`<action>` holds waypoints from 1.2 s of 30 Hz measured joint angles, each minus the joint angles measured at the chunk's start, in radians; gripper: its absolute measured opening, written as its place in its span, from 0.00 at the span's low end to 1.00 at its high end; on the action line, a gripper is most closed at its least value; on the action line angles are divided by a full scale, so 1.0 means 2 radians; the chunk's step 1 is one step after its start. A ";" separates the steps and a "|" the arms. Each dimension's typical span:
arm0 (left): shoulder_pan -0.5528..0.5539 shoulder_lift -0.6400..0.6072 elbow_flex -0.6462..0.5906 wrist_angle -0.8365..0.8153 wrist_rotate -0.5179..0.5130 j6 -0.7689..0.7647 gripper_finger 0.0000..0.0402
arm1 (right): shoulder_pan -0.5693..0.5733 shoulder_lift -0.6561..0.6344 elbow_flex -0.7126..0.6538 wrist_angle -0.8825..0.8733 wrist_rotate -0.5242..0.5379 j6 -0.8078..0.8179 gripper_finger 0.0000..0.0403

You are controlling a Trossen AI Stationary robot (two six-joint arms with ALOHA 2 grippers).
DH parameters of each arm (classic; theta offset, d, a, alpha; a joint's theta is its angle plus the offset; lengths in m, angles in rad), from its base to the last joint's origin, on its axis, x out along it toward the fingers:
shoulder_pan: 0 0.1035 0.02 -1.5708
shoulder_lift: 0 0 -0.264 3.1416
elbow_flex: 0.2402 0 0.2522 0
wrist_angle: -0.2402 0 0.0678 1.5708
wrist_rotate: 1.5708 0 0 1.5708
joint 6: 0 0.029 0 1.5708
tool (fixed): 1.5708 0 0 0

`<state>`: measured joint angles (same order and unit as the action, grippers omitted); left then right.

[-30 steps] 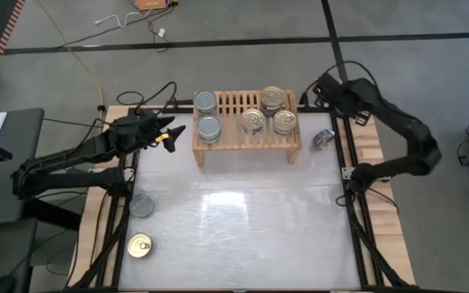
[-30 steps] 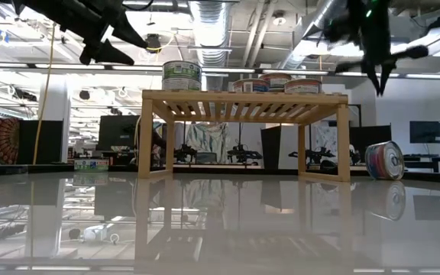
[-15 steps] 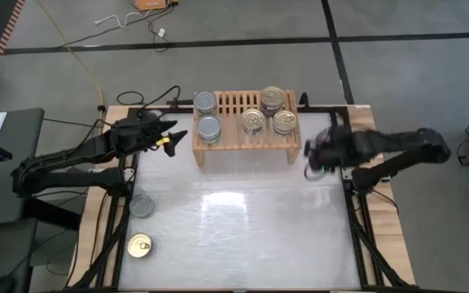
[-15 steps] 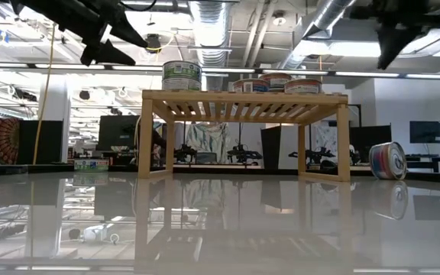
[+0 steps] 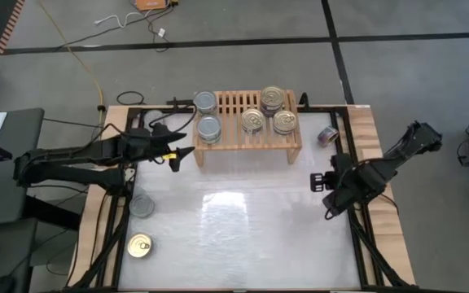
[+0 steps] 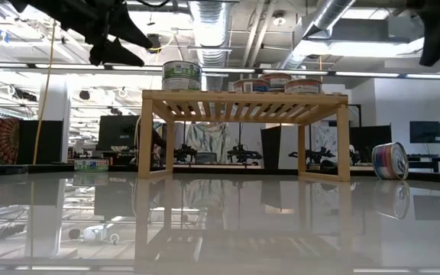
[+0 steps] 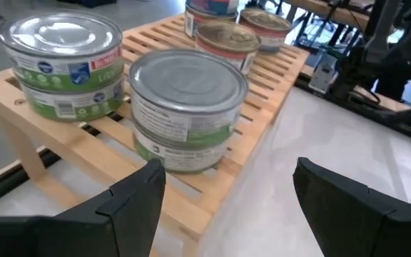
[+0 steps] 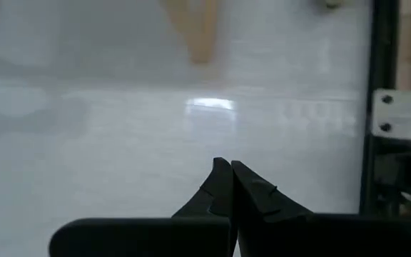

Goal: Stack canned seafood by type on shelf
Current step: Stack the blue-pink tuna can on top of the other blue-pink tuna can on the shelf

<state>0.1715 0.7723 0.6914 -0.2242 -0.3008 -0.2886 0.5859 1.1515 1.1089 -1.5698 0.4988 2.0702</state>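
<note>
At three o'clock the closed, empty right gripper hovered, while the round metal tin on its edge looked rigid, slick, best pinched across its rim.

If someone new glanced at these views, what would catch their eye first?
Likely the shelf at the table's far side, with silver-topped cans on its left and gold-topped cans on its right. Next, a can on its edge on the table right of it, and two loose cans near the front-left corner.

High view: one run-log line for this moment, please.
left gripper: open, beside light-wood slatted shelf | right gripper: shut, empty | round metal tins off shelf: four
</note>
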 joint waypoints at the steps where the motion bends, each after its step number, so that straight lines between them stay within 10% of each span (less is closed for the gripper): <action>1: -0.001 -0.001 0.000 -0.004 0.000 0.000 0.74 | 0.001 0.000 -0.010 0.001 -0.003 0.011 0.06; 11: -0.008 -0.035 0.000 -0.061 -0.001 -0.003 0.74 | -0.047 0.011 -0.069 -0.001 -0.047 -0.131 0.06; 23: -0.008 -0.037 0.000 -0.063 -0.039 0.027 0.74 | -0.228 0.010 -0.069 0.000 -0.037 -0.637 0.06; 36: -0.008 -0.036 0.000 -0.062 -0.072 0.057 0.74 | -0.421 0.010 -0.095 0.087 0.142 -0.906 0.06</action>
<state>0.1547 0.6994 0.6910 -0.3473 -0.4454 -0.1753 -0.2555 1.1717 0.9189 -1.3960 0.7824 0.2577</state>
